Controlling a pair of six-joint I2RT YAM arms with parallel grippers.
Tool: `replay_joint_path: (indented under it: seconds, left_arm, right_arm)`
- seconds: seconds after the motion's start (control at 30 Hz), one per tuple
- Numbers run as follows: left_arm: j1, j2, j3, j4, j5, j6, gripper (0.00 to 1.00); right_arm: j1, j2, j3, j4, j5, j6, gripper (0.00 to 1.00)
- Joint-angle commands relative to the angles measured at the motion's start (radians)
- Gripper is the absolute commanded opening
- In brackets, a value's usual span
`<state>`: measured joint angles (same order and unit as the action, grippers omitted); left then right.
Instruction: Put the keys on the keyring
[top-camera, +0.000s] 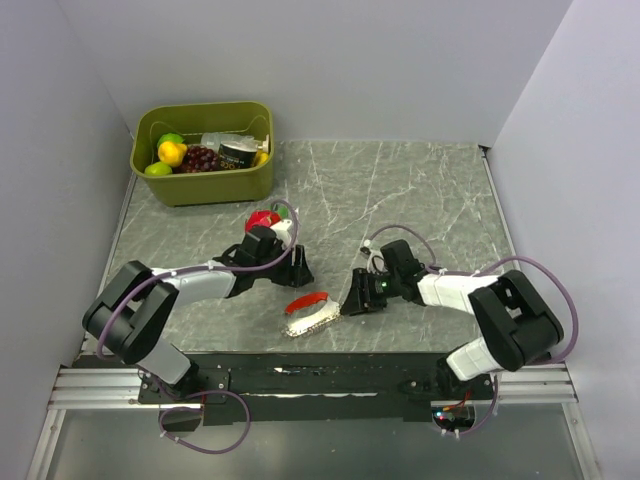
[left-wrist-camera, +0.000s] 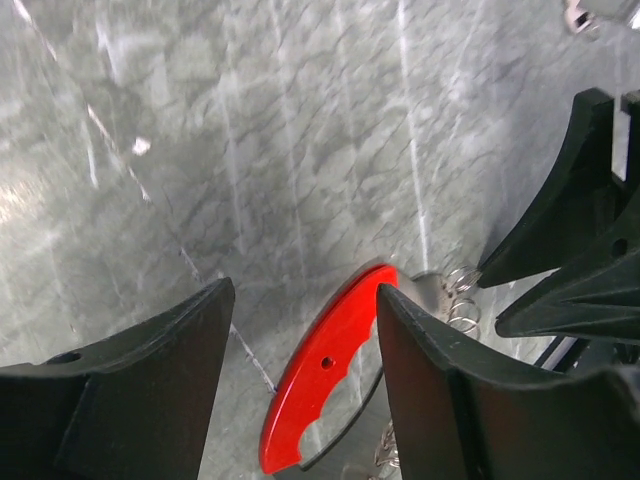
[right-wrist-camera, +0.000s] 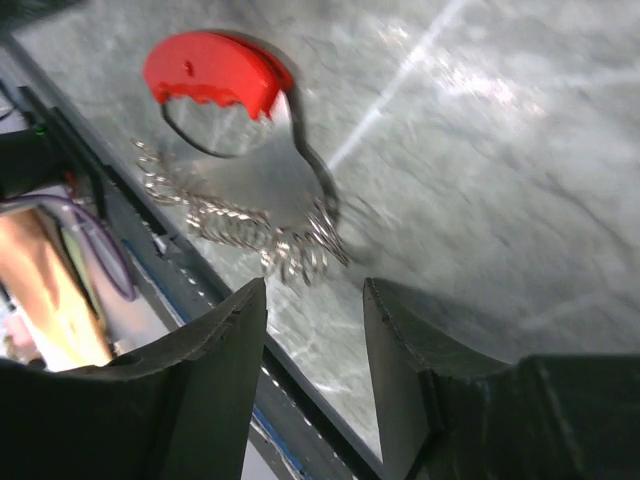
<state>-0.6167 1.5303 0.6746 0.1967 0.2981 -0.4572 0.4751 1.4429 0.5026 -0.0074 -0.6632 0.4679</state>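
Left gripper (left-wrist-camera: 305, 290) spread, empty, over the red end of the keyring (top-camera: 305, 312). Right gripper (right-wrist-camera: 312, 290) spread too, empty, just beside the chain end, probably not touching, view is blurry. Keyring lies flat on the table (top-camera: 420, 190), between both grippers.

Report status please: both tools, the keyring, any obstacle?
Left tool open, by the red fob. Right tool open, near the chain end. Keyring lying flat, not held. Strawberry toy behind left tool, no obstacle.
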Motion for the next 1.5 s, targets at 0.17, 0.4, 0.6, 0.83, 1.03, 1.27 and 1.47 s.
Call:
replay_joint_path:
  seconds: [0.17,0.4,0.6,0.83,1.03,1.27,1.47]
  left_arm:
    - [-0.002,0.024,-0.043,0.012,0.018,-0.064,0.60]
    - [-0.002,0.025,-0.067,-0.003,0.004,-0.087,0.53]
    - [-0.003,0.004,-0.102,0.013,0.030,-0.135,0.47]
    - [-0.031,0.011,-0.119,0.029,0.062,-0.169,0.40]
    - [-0.084,-0.004,-0.130,0.043,0.090,-0.170,0.35]
    - [-0.086,-0.068,-0.090,-0.045,-0.039,-0.126,0.41]
    - [-0.074,-0.070,-0.018,-0.097,-0.085,-0.089,0.45]
  right_arm:
    - [0.003,0.120,-0.050,0.213,0.011,0.058,0.42]
    - [0.002,0.074,0.000,0.103,0.091,0.000,0.03]
    - [0.002,0.008,0.091,-0.037,0.152,-0.123,0.03]
    - [0.008,0.050,0.232,-0.121,0.137,-0.233,0.09]
    - [0.011,0.060,0.281,-0.143,0.158,-0.269,0.45]
    - [-0.012,-0.030,0.234,-0.118,0.244,-0.180,0.77]
    - [-0.076,-0.026,0.180,-0.059,0.188,-0.149,0.74]
